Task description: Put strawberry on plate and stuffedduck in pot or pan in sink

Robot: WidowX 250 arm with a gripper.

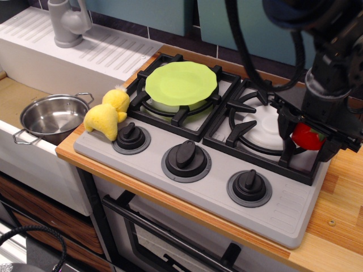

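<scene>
A: 2 burners are on the grey toy stove (pixel 283 207), and I take this stove as the landmark. What do you see at its right burner?

B: The black robot gripper (pixel 307 137) is low over the right side of that burner. Its fingers stand on both sides of the glossy red toy strawberry (pixel 306 136), and they seem closed on it. I see only a part of the red body, because the black fingers cover the rest. I cannot tell if the strawberry touches the grate or is a little above it.

A: And the left burner?

B: The round lime-green plastic plate (pixel 181 83) with the scalloped rim lies flat on the black grate of the left burner. It has nothing on it.

A: Where is the small soft yellow plush duck (pixel 108 115)?

B: At the front left corner of the stove, just beside the leftmost of the 3 black knobs. It lies partly on the wooden counter edge.

A: And left of the stove?

B: The large white sink (pixel 25 158) with the tan inside. In it stands the small shiny stainless-steel pot (pixel 51 117) with 2 wire loop handles, upright and near the duck, but apart from it. Behind the pot, the grey faucet (pixel 68 22) stands on the ribbed draining board.
</scene>
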